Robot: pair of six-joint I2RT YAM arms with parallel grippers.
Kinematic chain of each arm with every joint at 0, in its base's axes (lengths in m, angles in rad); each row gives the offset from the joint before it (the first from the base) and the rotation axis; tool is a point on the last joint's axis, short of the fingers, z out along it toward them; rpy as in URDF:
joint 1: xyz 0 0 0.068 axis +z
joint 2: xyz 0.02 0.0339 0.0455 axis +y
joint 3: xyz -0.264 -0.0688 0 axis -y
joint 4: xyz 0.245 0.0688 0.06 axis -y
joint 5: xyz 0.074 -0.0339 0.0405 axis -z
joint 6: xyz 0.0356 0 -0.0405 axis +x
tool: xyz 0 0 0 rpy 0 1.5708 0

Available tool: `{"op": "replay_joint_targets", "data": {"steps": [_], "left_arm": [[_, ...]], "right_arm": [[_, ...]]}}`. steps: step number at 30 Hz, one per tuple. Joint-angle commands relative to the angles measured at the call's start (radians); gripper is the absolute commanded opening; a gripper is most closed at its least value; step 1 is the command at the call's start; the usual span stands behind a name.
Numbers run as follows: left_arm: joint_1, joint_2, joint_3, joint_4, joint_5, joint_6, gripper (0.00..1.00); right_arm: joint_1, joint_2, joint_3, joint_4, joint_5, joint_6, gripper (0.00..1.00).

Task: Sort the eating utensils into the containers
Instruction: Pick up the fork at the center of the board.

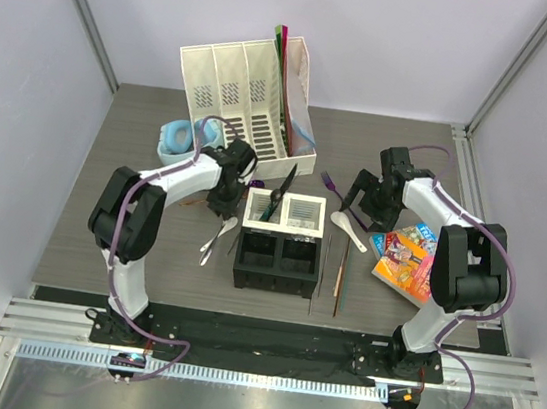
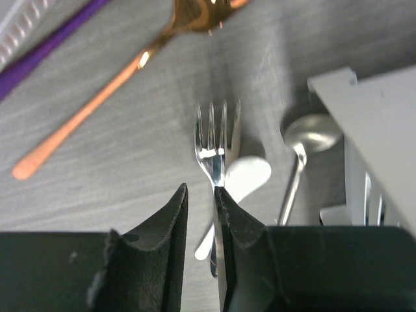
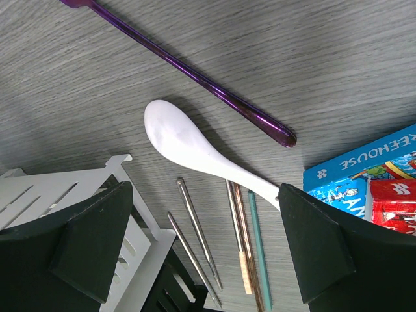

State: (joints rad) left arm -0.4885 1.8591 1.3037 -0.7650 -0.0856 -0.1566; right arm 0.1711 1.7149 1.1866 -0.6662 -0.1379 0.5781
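Note:
My left gripper (image 1: 226, 196) hovers low just left of the four-cell caddy (image 1: 283, 230). In the left wrist view its jaws (image 2: 201, 188) stand slightly apart. A metal fork (image 2: 218, 140) lies along the inner face of the right finger, tines pointing away, with a gap to the left finger. Below it lie a white spoon (image 2: 250, 174) and a metal spoon (image 2: 307, 140). My right gripper (image 3: 205, 187) is wide open over a white ceramic spoon (image 3: 195, 151), beside metal chopsticks (image 3: 198, 234) and brown chopsticks (image 3: 240, 240). A purple utensil (image 3: 188, 71) lies beyond.
A rose-gold spoon (image 2: 117, 78) lies left of the fork. A black utensil (image 1: 281, 190) stands in a white cell of the caddy. The tall white file organiser (image 1: 247, 95) and blue headphones (image 1: 177, 136) are at the back left. A colourful book (image 1: 408, 258) lies at the right.

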Motion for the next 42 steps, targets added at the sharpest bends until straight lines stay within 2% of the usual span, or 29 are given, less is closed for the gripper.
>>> {"op": "replay_joint_targets", "data": {"steps": [1, 26, 34, 42], "left_arm": [[0.004, 0.031, 0.040, 0.023, -0.002, 0.017, 0.23], [0.005, 0.046, -0.069, 0.036, 0.080, -0.015, 0.23], [0.004, 0.101, -0.081, 0.012, 0.125, -0.020, 0.23], [0.004, 0.062, -0.051, -0.002, 0.092, -0.037, 0.24]], "right_arm": [[0.004, -0.052, 0.007, 0.002, 0.001, -0.009, 1.00], [0.004, -0.034, 0.013, 0.007, 0.003, -0.009, 1.00], [0.005, -0.024, 0.019, 0.008, 0.000, -0.007, 1.00], [0.005, -0.024, 0.022, 0.008, 0.001, -0.006, 1.00]]}}
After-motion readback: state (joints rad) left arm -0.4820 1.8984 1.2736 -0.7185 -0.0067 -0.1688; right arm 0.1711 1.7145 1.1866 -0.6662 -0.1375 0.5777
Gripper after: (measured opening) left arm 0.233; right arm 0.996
